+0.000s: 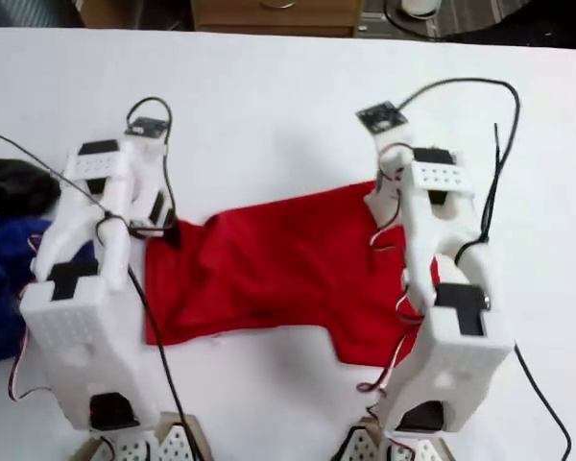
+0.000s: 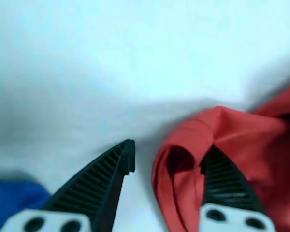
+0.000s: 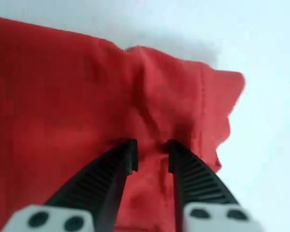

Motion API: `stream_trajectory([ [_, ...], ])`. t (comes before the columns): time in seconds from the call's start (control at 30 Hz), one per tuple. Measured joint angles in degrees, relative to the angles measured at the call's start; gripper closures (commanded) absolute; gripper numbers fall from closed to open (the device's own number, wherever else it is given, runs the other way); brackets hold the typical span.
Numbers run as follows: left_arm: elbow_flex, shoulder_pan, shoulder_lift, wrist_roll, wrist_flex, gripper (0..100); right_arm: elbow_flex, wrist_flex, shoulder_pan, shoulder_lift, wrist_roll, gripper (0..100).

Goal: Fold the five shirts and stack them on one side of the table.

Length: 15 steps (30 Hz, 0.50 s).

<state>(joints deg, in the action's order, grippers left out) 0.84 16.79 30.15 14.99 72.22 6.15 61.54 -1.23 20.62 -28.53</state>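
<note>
At the far right corner, the right gripper (image 3: 152, 150) is almost closed, nipping a ridge of the red fabric shirt (image 1: 278, 264), which lies spread mid-table between both arms. The left gripper (image 2: 173, 149) gapes wide at the opposite edge, a fold curled round one finger, nothing clamped. The cloth looks light and limp, so I'd take it by hems or corners. Count: one red, one crumpled blue cloth heap (image 1: 0, 259), and farther back one black bundle (image 1: 14, 184) on the white table (image 1: 269, 86).
</note>
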Motion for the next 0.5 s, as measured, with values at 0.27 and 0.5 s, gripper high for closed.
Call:
stream_trajectory([
  [0.27,3.52,5.27,1.76,3.16,0.7,77,-6.33,-1.23,-4.84,7.3,-3.25,88.5],
  [0.5,4.4,6.24,1.76,3.16,2.2,77,-7.03,-1.14,-5.1,7.65,-3.6,88.4],
])
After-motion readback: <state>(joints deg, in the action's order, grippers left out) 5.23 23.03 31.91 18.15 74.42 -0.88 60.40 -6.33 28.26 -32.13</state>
